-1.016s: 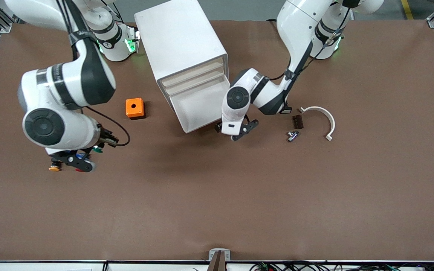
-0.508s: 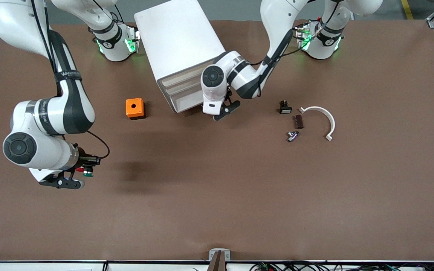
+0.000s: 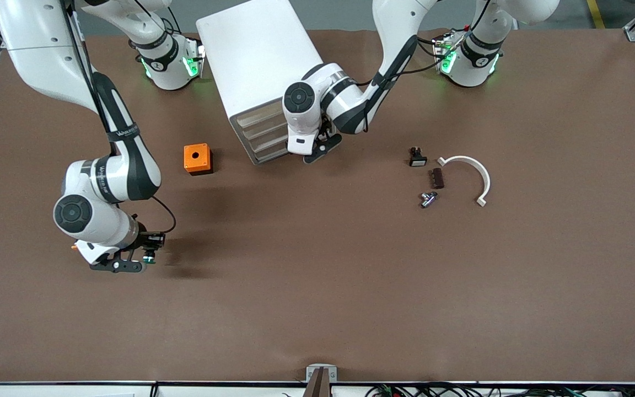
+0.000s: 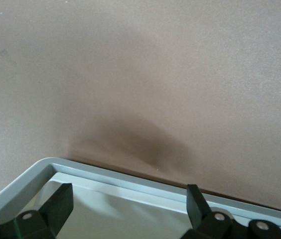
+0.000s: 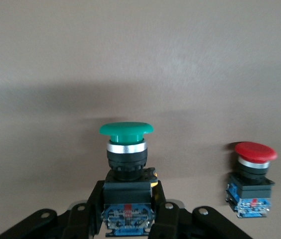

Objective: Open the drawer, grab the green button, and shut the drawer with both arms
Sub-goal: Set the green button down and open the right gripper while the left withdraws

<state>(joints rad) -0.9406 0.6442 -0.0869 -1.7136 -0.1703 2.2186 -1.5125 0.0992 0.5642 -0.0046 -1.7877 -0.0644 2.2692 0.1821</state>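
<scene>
My right gripper [image 3: 136,261] is shut on the green-capped button [image 3: 149,257], low over the table near the right arm's end. In the right wrist view the fingers [image 5: 91,206] clamp its black body [image 5: 127,191] under the green cap [image 5: 126,129]. My left gripper [image 3: 317,151] is at the front of the white drawer cabinet [image 3: 262,60], against the lowest drawer [image 3: 269,154], which sits flush with the other drawers. In the left wrist view its fingers [image 4: 62,197] stand wide apart over the drawer's pale rim [image 4: 130,179], holding nothing.
A red-capped button [image 5: 252,174] stands on the table beside the held one. A yellow cap [image 3: 75,247] peeks out by the right wrist. An orange box [image 3: 197,158] lies near the cabinet. A black part [image 3: 417,157], brown block [image 3: 436,178], metal fitting [image 3: 428,198] and white curved piece [image 3: 474,168] lie toward the left arm's end.
The left gripper has pushed the open drawer back into the cabinet. The right gripper has closed on the green button and lowered it beside the red-capped button.
</scene>
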